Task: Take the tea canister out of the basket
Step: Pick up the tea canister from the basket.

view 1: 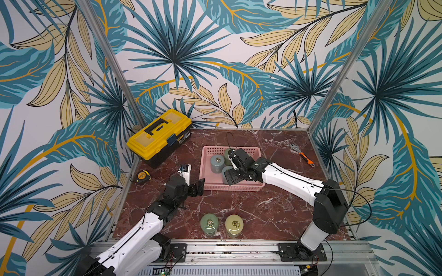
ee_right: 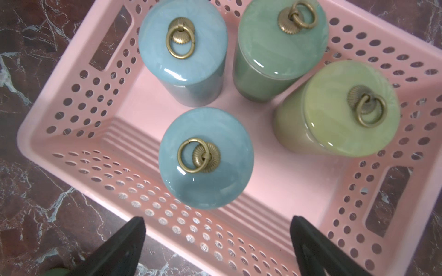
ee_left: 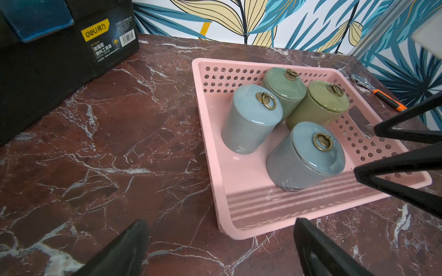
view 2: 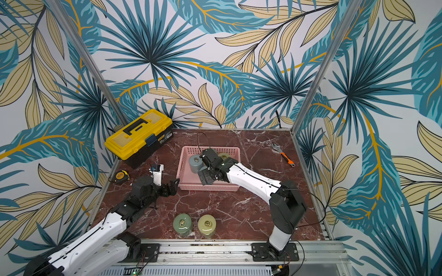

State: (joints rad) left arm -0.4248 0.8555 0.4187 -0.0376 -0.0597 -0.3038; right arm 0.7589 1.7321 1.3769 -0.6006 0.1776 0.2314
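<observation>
Top views overlook all; wrist views closely share the basket [ee_left: 244,176].

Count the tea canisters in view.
6. Four in the pink basket: two blue canisters, a green canister, a yellow-green canister. Two more on the table in front: green jar, yellow-green jar. None seems hidden.

Three jars crowd the far half of the basket [ee_right: 31,141]. The green jar [ee_right: 279,47] has the far blue jar [ee_right: 183,47] and the yellow-green jar [ee_right: 346,107] close on either side, with narrow gaps between. The near blue jar [ee_right: 205,162] stands apart, with bare floor on both flanks and toward the front wall. The right pincer [ee_right: 217,221] hangs spread wide above that wall. Outside, the counter [view 1: 239,203] lies bare between the basket and the front green jar [view 1: 209,223] and front yellow jar [view 1: 234,224].
</observation>
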